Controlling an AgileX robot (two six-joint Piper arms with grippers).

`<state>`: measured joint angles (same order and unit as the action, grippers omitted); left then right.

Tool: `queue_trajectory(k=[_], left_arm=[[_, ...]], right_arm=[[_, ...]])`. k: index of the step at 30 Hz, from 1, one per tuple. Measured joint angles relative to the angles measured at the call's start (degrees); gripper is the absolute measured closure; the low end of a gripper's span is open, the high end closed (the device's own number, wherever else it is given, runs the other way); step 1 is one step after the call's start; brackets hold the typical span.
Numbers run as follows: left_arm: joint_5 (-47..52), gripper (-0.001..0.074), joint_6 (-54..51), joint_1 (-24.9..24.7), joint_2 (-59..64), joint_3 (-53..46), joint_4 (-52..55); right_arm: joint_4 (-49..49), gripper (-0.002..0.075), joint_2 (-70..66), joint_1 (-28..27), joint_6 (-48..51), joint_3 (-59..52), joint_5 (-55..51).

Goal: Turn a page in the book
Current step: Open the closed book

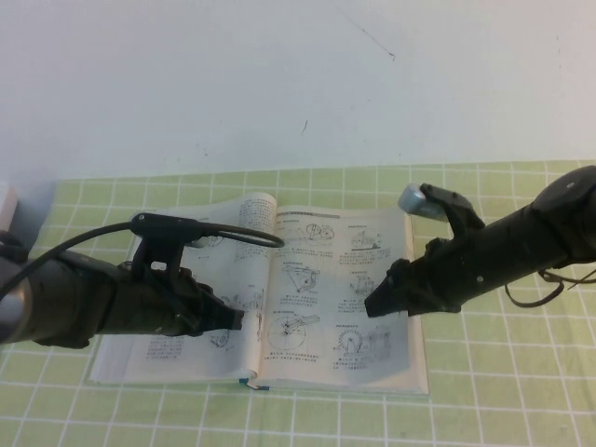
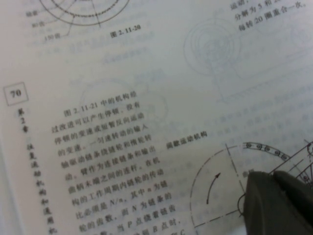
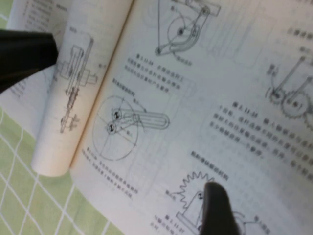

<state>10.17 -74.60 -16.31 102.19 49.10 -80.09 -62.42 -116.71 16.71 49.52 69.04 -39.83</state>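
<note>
The book [image 1: 317,368] lies open on a green checked cloth, its white pages printed with machine drawings. My left gripper [image 1: 235,318] is shut, with its tip resting on the left page, numbered 70 [image 2: 146,122]; the wrist view shows its two fingers [image 2: 273,178] together. My right gripper [image 1: 375,304] looks open and empty, with its tip [image 3: 215,196] down on the flat right page [image 3: 234,88] near a gear drawing. A leaf [image 1: 259,216] left of the spine bulges up in a curl [image 3: 58,127]. The left gripper [image 3: 39,54] also shows beyond that curl.
The green checked cloth [image 1: 484,382] covers the table around the book. A pale wall [image 1: 298,74] stands behind. A black cable [image 1: 237,231] loops over my left arm above the left page. A grey object [image 1: 6,200] sits at the far left edge.
</note>
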Motion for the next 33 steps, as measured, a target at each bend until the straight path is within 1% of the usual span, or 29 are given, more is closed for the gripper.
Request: queue_trajectory(k=[6,11,16,21,25,29,33], left_arm=[[0.1,0.0738,0.0,0.0,0.0,0.0,-0.2],[0.2,0.0738,0.0,0.0,0.0,0.0,-0.4],[0.8,0.0738,-0.1,0.0,0.0,0.0,-0.4],[3.6,0.0738,-0.2,0.0,-0.7,0.0,-0.4],[8.6,0.0738,-0.2,-0.2,-3.8,0.0,-0.4],[10.5,0.0738,-0.3,-3.5,-9.2,0.0,0.3],[10.1,0.0738,-0.8,-11.3,-14.3,0.0,3.5]], right_arm=[[-1.2,0.0320,-1.4,0.0,-0.2,0.0,-1.8],[-8.3,0.0320,-1.4,0.0,4.5,0.0,-1.9],[-13.7,0.0320,-1.6,0.0,6.7,0.0,-2.1],[-17.9,0.0320,-3.0,0.1,8.6,0.0,-3.5],[-21.7,0.0320,-3.1,0.1,11.1,0.0,-5.1],[-25.0,0.0320,-3.1,0.1,12.8,0.0,-6.5],[-26.6,0.0320,-3.1,0.1,13.6,0.0,-7.2]])
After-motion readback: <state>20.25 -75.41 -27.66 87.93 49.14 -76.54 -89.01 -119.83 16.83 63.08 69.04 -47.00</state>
